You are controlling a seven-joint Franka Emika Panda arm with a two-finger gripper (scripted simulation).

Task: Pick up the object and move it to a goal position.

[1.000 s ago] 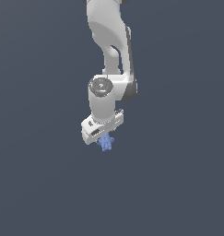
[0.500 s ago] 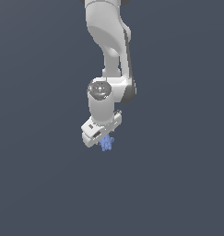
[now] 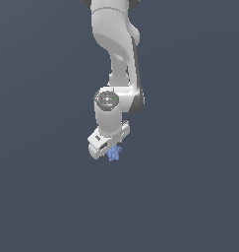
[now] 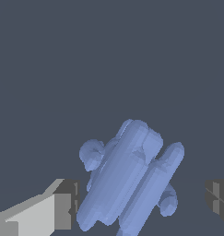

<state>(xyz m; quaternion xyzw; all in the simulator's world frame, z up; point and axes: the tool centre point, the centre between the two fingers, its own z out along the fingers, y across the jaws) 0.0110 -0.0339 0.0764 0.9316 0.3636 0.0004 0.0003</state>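
Exterior view: white arm (image 3: 116,49) comes down from the top of frame, wrist pointing down. End effector (image 3: 111,147) hangs low at mid-frame against a flat dark grey-blue backdrop, no other items visible. Small periwinkle object (image 3: 114,154) pokes out right under the white hand, touching its underside, toward the exterior view's right end of the hand. Lumpy prongs visible on it, detail too small to make out. Fingers are hidden behind the hand body from here, so this view alone doesn't show the grip.

Wrist view: object (image 4: 132,177) fills the lower middle, seen close up. It looks like two long rounded lobes side by side, tilted, with short knobs sticking out on either side. One light grey finger with a dark pad (image 4: 67,205) sits at one side, pad edge touching or just beside the object's lower lobe. The other dark pad (image 4: 218,201) is at the opposite frame edge, with a visible gap between it and the object. So the fingers bracket the object, but I cannot tell whether they are actually clamped on it. Background is plain grey-blue.
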